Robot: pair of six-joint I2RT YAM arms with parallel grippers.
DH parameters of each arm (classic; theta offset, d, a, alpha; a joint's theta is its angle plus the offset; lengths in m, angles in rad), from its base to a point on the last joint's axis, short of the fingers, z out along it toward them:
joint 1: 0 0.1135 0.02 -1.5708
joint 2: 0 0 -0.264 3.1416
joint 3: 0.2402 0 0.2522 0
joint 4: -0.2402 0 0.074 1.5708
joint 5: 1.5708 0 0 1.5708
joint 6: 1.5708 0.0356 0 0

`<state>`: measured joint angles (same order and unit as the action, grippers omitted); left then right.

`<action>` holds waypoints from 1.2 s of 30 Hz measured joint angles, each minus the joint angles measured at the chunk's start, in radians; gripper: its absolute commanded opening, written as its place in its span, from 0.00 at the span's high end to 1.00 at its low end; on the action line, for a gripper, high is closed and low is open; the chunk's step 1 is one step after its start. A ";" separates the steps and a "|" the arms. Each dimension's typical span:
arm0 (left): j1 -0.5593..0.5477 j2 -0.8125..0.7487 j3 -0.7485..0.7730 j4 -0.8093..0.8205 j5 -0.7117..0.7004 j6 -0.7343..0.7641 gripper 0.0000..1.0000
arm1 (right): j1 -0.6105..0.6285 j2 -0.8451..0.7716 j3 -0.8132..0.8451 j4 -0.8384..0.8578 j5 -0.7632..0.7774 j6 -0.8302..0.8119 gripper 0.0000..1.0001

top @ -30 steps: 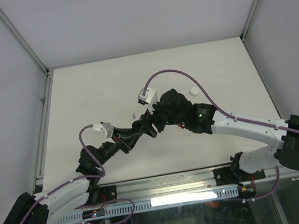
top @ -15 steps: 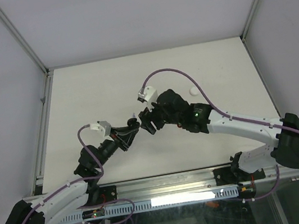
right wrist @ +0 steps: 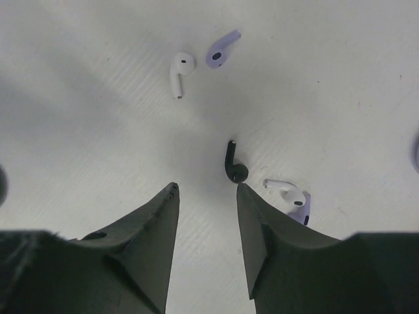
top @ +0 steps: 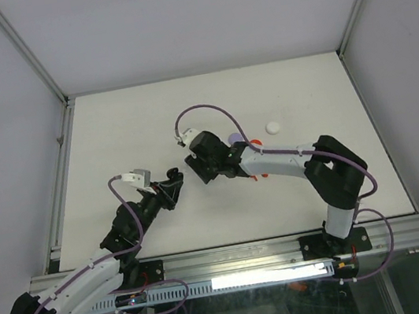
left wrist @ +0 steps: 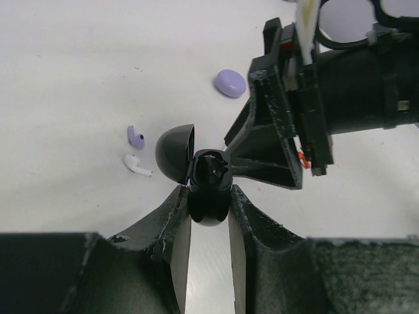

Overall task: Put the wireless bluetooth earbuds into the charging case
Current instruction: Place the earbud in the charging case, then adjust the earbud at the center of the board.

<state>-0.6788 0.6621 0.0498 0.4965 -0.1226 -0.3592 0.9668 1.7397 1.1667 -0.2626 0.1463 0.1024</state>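
My left gripper (left wrist: 208, 193) is shut on a black round charging case (left wrist: 209, 203), held off the table with its lid (left wrist: 174, 152) open to the left; something dark sits in its well. It also shows in the top view (top: 173, 182). My right gripper (right wrist: 206, 188) is open and empty, low over the table, right of the case (top: 198, 173). A black earbud (right wrist: 233, 165) lies just beyond its right fingertip (right wrist: 243, 193). A white earbud (right wrist: 179, 70) and a lavender earbud (right wrist: 220, 51) lie farther off. Another white and lavender pair (right wrist: 292, 196) lies beside the right finger.
A lavender round case (left wrist: 230, 83) lies beyond the right gripper, partly hidden in the top view (top: 233, 138). A white round case (top: 272, 126) lies farther right. The right arm is folded back across the table's right half (top: 339, 172).
My right gripper has swung left and down to the table, away from the case, and its arm has folded. My left gripper has drawn back a little toward the near left with the case.
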 measured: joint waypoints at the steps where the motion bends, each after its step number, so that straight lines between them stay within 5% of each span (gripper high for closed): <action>1: 0.000 -0.006 0.000 -0.009 -0.006 -0.001 1.00 | -0.005 0.024 0.015 0.001 -0.001 0.002 0.60; 14: 0.000 -0.021 0.003 -0.044 -0.018 -0.005 1.00 | -0.077 0.228 0.120 0.022 -0.042 0.013 0.65; 36: 0.000 0.053 0.010 -0.016 -0.002 -0.005 1.00 | -0.035 0.171 0.088 -0.130 -0.185 -0.035 0.69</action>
<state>-0.6785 0.7151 0.0593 0.4805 -0.1242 -0.3637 0.9318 1.9102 1.2549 -0.3931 -0.0391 0.0673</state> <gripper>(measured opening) 0.260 0.307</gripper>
